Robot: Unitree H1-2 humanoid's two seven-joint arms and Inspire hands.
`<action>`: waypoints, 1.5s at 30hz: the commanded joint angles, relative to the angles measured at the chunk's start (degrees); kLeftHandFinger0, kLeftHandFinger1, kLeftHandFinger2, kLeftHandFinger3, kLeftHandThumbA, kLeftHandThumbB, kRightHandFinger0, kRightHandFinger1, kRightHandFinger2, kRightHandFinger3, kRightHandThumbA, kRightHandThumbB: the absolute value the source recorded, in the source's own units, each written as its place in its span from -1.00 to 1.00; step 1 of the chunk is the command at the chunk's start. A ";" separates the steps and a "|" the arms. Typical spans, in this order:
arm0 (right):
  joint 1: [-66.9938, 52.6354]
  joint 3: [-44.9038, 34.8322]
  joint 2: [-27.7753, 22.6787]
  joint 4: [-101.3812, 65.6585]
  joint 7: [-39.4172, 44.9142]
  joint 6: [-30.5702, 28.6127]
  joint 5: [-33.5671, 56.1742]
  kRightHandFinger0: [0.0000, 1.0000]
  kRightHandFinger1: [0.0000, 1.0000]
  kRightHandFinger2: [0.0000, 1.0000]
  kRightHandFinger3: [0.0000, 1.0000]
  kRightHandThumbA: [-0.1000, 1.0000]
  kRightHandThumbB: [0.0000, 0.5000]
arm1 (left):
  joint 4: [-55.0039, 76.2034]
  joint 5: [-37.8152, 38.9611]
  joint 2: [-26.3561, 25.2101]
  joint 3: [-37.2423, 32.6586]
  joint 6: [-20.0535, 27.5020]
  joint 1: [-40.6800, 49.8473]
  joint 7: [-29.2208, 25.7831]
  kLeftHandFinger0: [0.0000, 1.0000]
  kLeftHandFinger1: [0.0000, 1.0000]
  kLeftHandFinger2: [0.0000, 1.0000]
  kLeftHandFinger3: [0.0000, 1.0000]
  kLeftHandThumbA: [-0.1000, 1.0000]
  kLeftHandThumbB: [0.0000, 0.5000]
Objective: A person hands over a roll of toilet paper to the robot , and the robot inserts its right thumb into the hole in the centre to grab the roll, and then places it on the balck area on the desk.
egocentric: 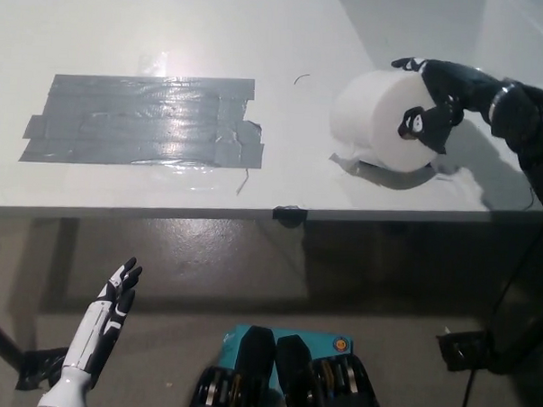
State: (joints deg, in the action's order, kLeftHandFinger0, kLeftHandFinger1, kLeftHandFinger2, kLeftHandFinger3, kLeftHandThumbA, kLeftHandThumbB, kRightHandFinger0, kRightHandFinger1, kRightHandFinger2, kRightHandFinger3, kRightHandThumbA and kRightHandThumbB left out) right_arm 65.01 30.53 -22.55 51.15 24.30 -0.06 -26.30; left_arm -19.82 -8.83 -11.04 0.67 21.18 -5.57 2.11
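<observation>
The black right hand [431, 95] is gripping the toilet paper roll [376, 118], thumb in its centre hole and fingers curled over the top. The roll is resting just left of the hand, on the white desk [287, 42]. The dark taped area [140, 121] is lying under the roll. The white left hand [104, 318] is resting low beside the desk, fingers apart, holding nothing.

Left hand [114, 298] is white with black patches around the fingers, on a slim white forearm. Right hand [436, 95] is black with white patches, glossy, with a chunky rounded black forearm behind it.
</observation>
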 commanded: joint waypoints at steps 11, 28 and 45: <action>14.75 5.04 -1.64 -0.07 22.23 10.49 -3.27 1.00 1.00 1.00 1.00 0.10 1.00 | 2.64 -0.19 -1.23 -0.17 0.27 -0.46 0.04 1.00 1.00 1.00 1.00 1.00 1.00; 20.76 0.75 -2.89 -0.39 22.15 10.60 -1.59 1.00 1.00 1.00 1.00 0.06 1.00 | 2.70 -0.08 -1.10 -0.18 0.21 -0.64 -0.04 1.00 1.00 1.00 1.00 1.00 1.00; 9.19 -20.69 -13.19 -40.01 17.77 17.95 5.93 1.00 1.00 1.00 1.00 1.00 0.61 | 2.34 0.05 -1.59 -0.19 -0.39 -4.45 0.21 1.00 1.00 1.00 1.00 1.00 1.00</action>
State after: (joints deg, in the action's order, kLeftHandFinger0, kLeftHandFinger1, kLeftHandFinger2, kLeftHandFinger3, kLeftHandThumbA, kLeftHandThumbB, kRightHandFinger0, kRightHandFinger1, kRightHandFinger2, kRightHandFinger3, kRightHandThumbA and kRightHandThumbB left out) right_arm 77.91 21.35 -30.05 29.76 47.05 13.95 -26.38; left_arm -18.35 -8.83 -11.22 0.49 20.74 -7.06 2.13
